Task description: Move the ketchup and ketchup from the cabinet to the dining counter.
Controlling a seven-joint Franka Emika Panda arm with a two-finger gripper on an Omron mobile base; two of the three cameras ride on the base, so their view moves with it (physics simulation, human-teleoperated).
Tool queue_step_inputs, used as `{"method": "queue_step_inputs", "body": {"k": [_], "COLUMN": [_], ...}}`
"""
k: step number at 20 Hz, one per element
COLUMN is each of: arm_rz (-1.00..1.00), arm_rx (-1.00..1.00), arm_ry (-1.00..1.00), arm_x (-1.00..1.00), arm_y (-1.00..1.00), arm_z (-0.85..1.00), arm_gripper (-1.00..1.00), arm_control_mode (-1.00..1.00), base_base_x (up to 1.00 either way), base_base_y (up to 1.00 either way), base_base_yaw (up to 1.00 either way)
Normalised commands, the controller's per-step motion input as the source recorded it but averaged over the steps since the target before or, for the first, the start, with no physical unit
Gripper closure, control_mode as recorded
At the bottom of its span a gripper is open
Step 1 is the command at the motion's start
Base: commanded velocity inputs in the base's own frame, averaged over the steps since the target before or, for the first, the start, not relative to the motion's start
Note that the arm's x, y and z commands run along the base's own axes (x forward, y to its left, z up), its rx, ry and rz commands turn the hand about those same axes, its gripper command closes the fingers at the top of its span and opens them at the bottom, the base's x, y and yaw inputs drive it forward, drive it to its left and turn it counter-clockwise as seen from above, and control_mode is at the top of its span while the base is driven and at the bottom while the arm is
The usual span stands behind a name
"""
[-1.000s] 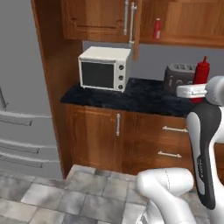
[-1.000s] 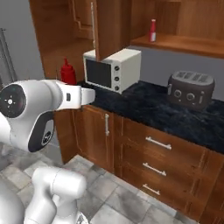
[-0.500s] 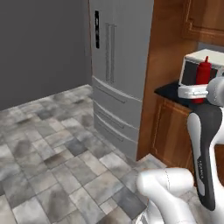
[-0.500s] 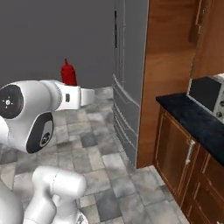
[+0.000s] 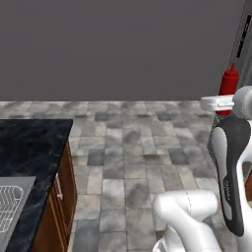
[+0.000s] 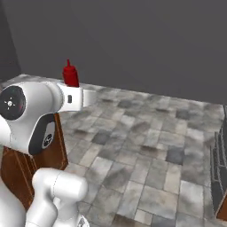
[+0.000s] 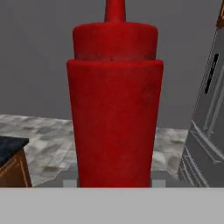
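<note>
Hand view: my jaws are grasping the all-red ketchup [image 7: 114, 105] upright; black marble surface [image 5: 29, 147] is lying low left; tiled floor [image 5: 133, 142] is lying between.

A wide stretch of grey stone-tiled floor [image 5: 133, 147] lies open ahead, running bare to the plain dark wall [image 5: 118, 49]. At the lower left the black white-veined dining counter [image 5: 29, 147] juts in, its top bare apart from a steel sink [image 5: 12, 202] at the near edge. On the right, the grey refrigerator [image 7: 205, 127] closes that side.
</note>
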Motion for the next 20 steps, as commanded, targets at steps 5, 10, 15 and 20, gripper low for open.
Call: {"method": "queue_step_inputs", "body": {"k": [5,10,15,20], "arm_rz": [0.0,0.0,0.0,0.0], "arm_rx": [0.0,0.0,0.0,0.0], "arm_ry": [0.0,0.0,0.0,0.0], "arm_x": [0.0,0.0,0.0,0.0], "arm_y": [0.0,0.0,0.0,0.0], "arm_z": [0.0,0.0,0.0,0.0], "arm_gripper": [1.0,1.0,1.0,1.0], "arm_control_mode": [1.0,1.0,1.0,1.0], "base_base_x": [-0.36,-0.08,-0.02,0.0], "base_base_y": [0.58,0.43,-0.09,-0.85], "base_base_yaw": [0.93,0.91,0.81,0.49]}}
